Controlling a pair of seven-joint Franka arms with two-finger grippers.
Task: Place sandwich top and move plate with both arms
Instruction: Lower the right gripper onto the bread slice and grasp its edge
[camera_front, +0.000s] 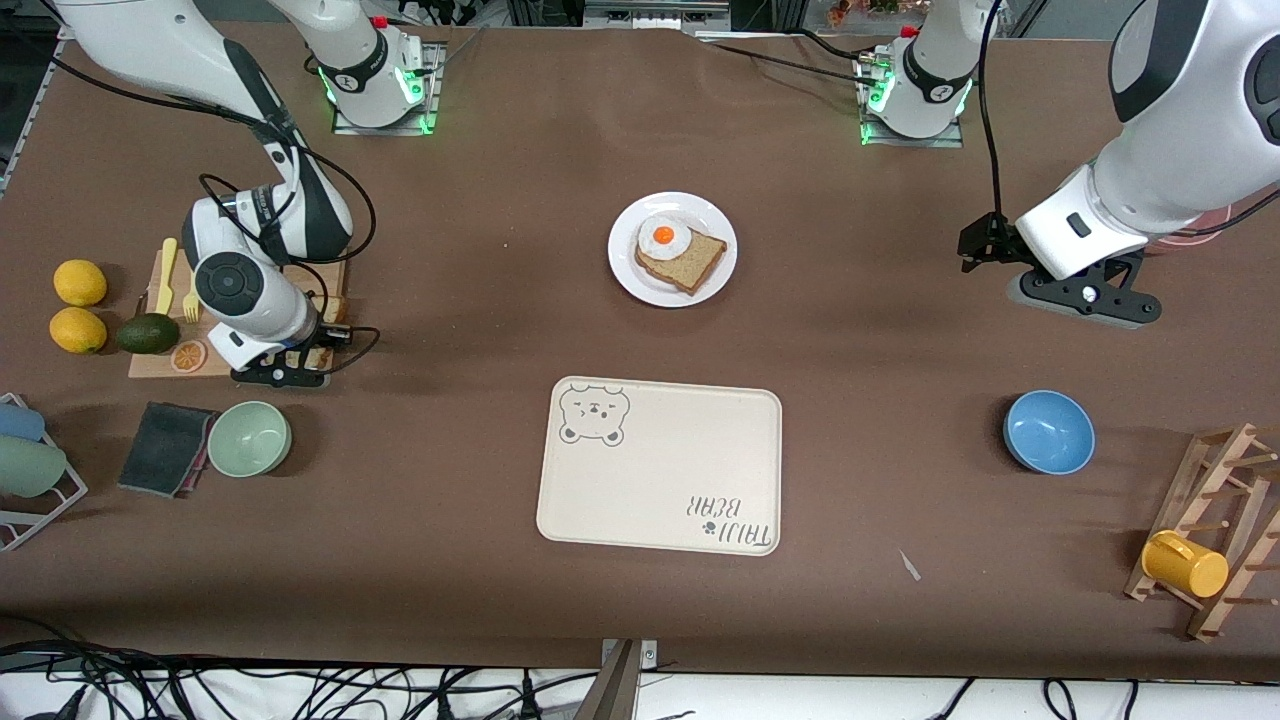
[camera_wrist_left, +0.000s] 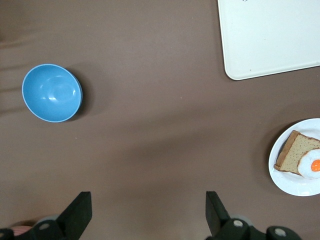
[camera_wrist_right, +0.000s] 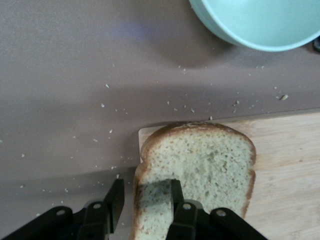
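The sandwich top (camera_wrist_right: 210, 160), a light speckled slice with a brown crust, lies on the corner of a wooden cutting board (camera_wrist_right: 285, 165) at the right arm's end of the table. My right gripper (camera_wrist_right: 146, 192) is open and low over it, with one finger on the slice and the other outside the crust. In the front view this gripper (camera_front: 285, 368) hides most of the slice. The white plate (camera_front: 625, 270) holds a darker bread slice (camera_front: 698, 262) and a fried egg (camera_front: 663, 236). My left gripper (camera_wrist_left: 148, 200) is open, empty and up over bare table (camera_front: 1085, 300).
A cream bear tray (camera_front: 660, 465) lies nearer the front camera than the plate. A green bowl (camera_front: 249, 438) and a dark cloth (camera_front: 165, 448) sit beside the board (camera_front: 160, 365), which has lemons beside it and an avocado on its edge. A blue bowl (camera_front: 1049, 431) and a mug rack (camera_front: 1215, 530) are at the left arm's end.
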